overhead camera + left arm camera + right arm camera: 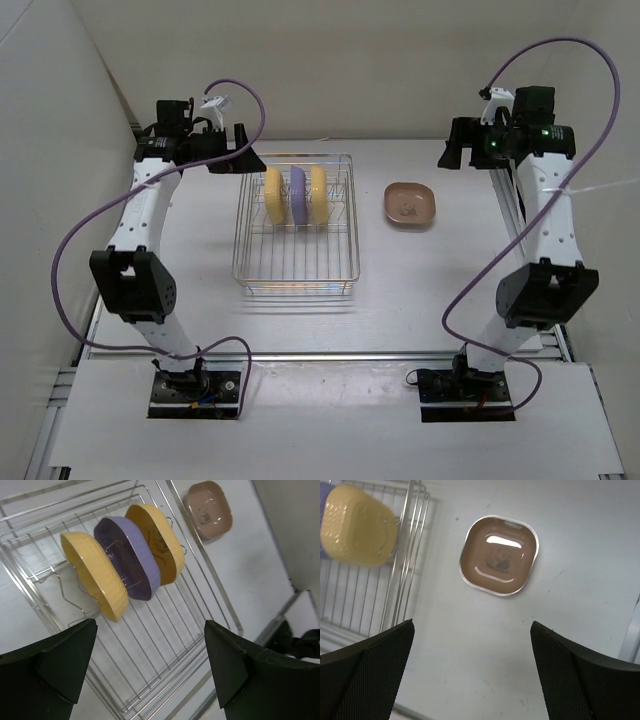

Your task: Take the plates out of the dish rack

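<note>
- Plainly, the left jaws are spread wide and empty, hanging over the dish rack (297, 288).
- Right jaws gape too, holding nothing, above the bare bench (470, 645).
- Upper left of the left wrist frame: left-hand yellow plate (95, 575), purple plate (127, 555) and right-hand yellow plate (155, 540) stand on edge between the dividers.
- Tan-pink plate (499, 555) lies flat on the bench, apart from the rack.
- My judgement: one plate is out and three remain. The next move calls for pinching a plate's top edge and lifting straight up; which plate is aimed at I cannot tell.
</note>
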Available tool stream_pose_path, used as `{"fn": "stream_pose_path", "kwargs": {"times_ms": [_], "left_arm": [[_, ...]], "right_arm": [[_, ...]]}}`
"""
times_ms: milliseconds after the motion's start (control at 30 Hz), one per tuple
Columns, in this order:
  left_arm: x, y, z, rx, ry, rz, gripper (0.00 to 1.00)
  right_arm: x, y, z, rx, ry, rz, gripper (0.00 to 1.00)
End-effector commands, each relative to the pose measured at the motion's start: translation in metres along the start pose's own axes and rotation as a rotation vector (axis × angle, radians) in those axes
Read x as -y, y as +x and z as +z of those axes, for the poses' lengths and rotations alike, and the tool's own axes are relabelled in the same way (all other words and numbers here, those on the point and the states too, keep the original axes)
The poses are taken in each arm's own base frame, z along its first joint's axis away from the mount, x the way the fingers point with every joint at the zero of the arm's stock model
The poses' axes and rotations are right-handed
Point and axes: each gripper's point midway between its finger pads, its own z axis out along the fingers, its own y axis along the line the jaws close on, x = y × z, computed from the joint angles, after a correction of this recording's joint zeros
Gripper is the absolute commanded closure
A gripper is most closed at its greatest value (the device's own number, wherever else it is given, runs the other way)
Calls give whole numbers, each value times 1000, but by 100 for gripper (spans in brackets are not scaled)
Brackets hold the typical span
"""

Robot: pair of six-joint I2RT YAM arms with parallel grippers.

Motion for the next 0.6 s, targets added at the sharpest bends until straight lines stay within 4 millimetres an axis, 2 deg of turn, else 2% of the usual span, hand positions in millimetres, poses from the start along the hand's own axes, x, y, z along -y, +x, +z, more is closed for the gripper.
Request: {"fn": "stream_pose_path", "kwargs": {"times_ms": [0,33,67,167,200,267,300,367,400,567], "left_arm": [[-1,1,14,-16,208,-148,1],[-3,2,20,-22,224,-186,1],[-15,6,27,-33,234,-225,2],[-27,7,38,-19,250,-282,2],[-33,13,46,-38,258,-304,2],[-42,9,50,-30,252,-329,4],[-48,15,58,-48,265,-362,4],[-53,12,64,-46,266,-376,6],[-60,20,73,-67,263,-413,6],[-67,24,81,-81,270,-437,8]], "right_arm": [[-20,41,-9,-108,-95,28,0],[-27,53,-9,-137,-118,21,0],[-31,53,-17,-122,-117,1,0],[-38,64,-26,-134,-125,-9,0],[-39,67,-27,-136,-126,-8,0],[-42,74,-30,-149,-136,0,0],[-44,72,-34,-137,-135,-6,0],[-47,75,-36,-138,-146,-4,0],[-48,77,-37,-139,-145,5,0],[-51,75,-40,-129,-153,2,0]]}}
